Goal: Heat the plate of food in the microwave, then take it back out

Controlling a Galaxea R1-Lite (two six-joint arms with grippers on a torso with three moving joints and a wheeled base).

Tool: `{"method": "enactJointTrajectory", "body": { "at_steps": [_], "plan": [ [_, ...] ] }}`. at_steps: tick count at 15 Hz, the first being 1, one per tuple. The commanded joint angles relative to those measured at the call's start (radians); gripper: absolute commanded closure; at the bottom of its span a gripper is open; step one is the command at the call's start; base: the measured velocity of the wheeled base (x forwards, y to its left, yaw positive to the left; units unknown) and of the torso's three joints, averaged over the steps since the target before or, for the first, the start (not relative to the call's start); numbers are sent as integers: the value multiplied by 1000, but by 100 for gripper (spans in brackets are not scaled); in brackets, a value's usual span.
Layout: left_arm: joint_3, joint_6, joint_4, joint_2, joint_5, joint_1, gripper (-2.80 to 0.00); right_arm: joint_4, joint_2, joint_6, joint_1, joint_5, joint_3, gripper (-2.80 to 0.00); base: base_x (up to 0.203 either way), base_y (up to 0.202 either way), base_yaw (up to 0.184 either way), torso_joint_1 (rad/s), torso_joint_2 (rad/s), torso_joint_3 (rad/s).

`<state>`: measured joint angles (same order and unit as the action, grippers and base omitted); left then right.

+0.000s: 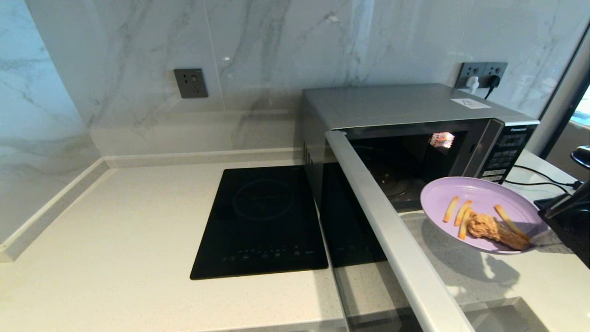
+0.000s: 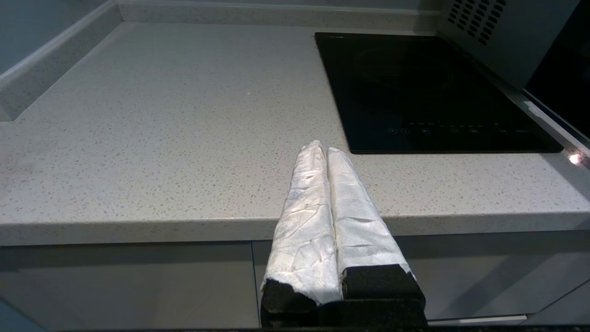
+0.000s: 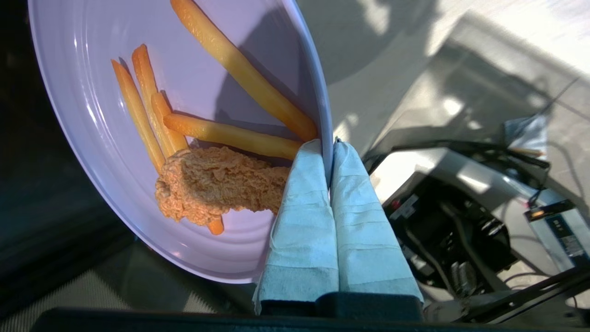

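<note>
One table (image 1: 115,230) carries the microwave (image 1: 405,108) at its back right, door (image 1: 392,230) swung open. Plate (image 1: 479,210) hangs tilted in the air before the cavity, above the table's right part, right fingers (image 3: 304,207) clenched on its rim only. Risks: food (image 1: 491,228) sliding off the low side; plate pivoting in the thin pinch; rim striking the door. Left fingers (image 2: 318,198) clenched empty off the front edge.

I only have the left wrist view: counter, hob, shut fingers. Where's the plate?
Observer: The plate of food hangs in the air in front of the microwave, held by the right gripper.
Operator: How's the grip?
Observer: Fingers pinch the rim, one on each face.
Operator: Door?
Observer: Swung wide open; cavity is dark.
Operator: Plate level?
Observer: No, tilted; the food sits at its low, gripper side.
</note>
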<state>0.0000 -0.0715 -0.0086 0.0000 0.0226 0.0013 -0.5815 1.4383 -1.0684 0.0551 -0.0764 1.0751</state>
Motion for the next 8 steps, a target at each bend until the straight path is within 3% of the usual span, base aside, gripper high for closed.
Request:
{"method": "enactJointTrajectory", "body": {
  "at_steps": [1, 3, 6, 8],
  "plan": [
    [0, -1, -1, 2, 0, 0, 0, 0, -11, 50, 163, 5, -19, 0, 0, 0, 0, 0, 0, 0],
    [0, -1, -1, 2, 0, 0, 0, 14, 17, 138, 312, 34, -21, 0, 0, 0, 0, 0, 0, 0],
    [0, -1, -1, 2, 0, 0, 0, 83, 97, 268, 517, 142, -19, 0, 0, 0, 0, 0, 0, 0],
    [0, -1, -1, 2, 0, 0, 0, 130, 176, 341, 608, 187, -14, 0, 0, 0, 0, 0, 0, 0]
  ]
}}
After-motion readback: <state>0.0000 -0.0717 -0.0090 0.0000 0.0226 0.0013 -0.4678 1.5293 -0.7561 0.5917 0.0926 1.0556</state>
